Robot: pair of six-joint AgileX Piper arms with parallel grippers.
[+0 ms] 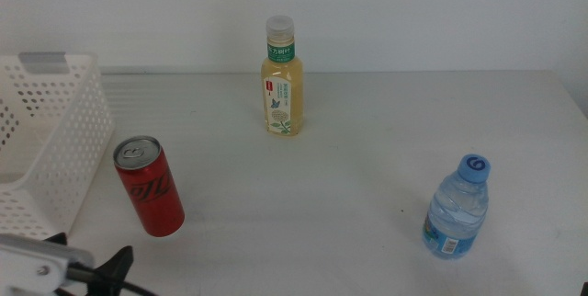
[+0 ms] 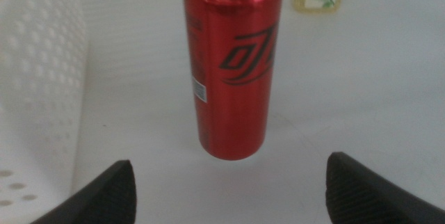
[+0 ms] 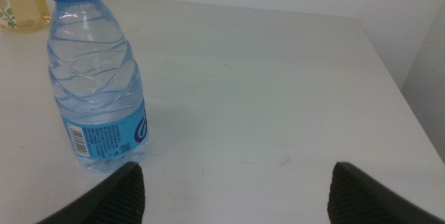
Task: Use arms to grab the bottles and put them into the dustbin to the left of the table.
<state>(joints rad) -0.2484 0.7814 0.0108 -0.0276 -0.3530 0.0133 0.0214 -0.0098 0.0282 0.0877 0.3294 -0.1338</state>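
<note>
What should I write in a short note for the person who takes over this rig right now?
Left gripper: open, fingers apart, low at the table's near left, facing the red can, not touching.
Right gripper: open, out of the middle view, near the water bottle, which stands off to one side of its fingers.
Tea bottle: upright at the table's far middle.
Dustbin: at the table's left; no bottle visible inside.
Done: nothing binned.
Left: all three containers.

An overhead camera looks forward and down across the desk (image 1: 367, 195); each low wrist camera faces close: left the red can (image 2: 233, 64), right the water bottle (image 3: 97, 85), both sharing the tea bottle (image 1: 282, 80).
</note>
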